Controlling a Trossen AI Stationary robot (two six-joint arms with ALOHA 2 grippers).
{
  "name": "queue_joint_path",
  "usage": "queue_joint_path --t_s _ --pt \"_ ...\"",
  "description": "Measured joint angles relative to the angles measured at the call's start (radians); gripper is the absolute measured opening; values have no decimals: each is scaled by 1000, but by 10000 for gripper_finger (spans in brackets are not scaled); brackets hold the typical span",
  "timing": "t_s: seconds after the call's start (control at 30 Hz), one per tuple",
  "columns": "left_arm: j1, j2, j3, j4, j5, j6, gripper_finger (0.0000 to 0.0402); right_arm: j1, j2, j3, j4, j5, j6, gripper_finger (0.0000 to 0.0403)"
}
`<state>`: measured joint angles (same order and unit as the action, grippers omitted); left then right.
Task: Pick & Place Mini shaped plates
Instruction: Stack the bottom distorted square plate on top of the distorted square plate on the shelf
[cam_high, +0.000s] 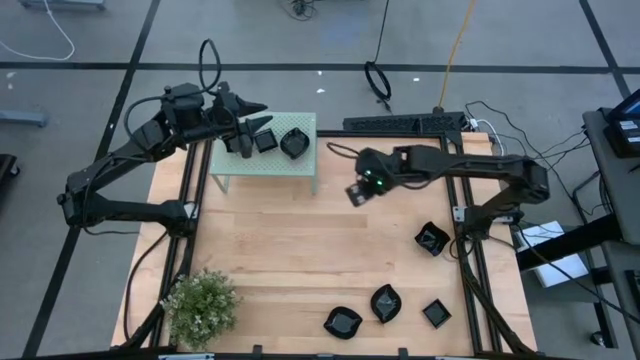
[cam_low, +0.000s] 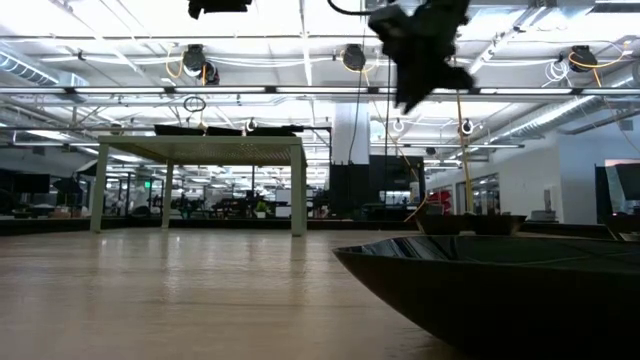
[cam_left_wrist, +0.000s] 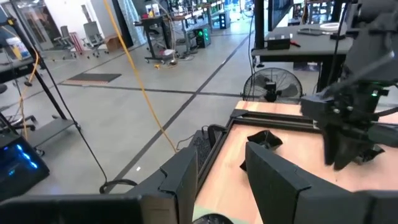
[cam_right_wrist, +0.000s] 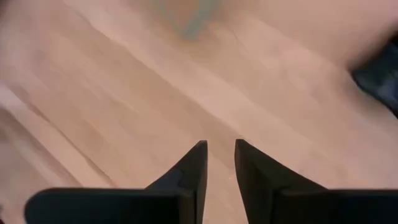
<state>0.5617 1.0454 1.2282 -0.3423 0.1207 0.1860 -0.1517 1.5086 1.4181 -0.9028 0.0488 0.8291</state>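
Right gripper (cam_right_wrist: 220, 155) raised over bare table (cam_high: 300, 250) - fingers slightly parted, nothing pinched, left gripper (cam_high: 262, 118) spread above stand (cam_high: 262, 170), plates (cam_high: 385, 303) scattered nearby

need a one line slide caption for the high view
Left claw over the green stand with plates; right claw above bare table.

Two plates (cam_high: 280, 141) on green stand (cam_high: 262, 168); four on table (cam_high: 290, 250); one plant (cam_high: 200, 305)

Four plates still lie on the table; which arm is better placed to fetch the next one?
Probably the right: its gripper hangs empty over the table's middle, nearest the plate. The left gripper is over the stand.
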Motion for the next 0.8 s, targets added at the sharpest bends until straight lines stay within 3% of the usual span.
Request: queue_joint_path --t_s 0.07,0.2,0.33,0.6,0.8 --pt "0 0 0 2 0 0 141 17 -17 -3 -97 -13 33 78" --pt "0 0 0 2 0 1 141 68 -31 -37 -271 -156 107 99" --pt "0 0 0 2 0 3 141 147 -34 -94 -346 -258 128 127" --pt "0 0 0 2 0 66 141 275 -32 -245 -312 -271 194 155" --pt "0 0 0 3 -6 82 141 344 -33 -358 -249 -365 299 151"
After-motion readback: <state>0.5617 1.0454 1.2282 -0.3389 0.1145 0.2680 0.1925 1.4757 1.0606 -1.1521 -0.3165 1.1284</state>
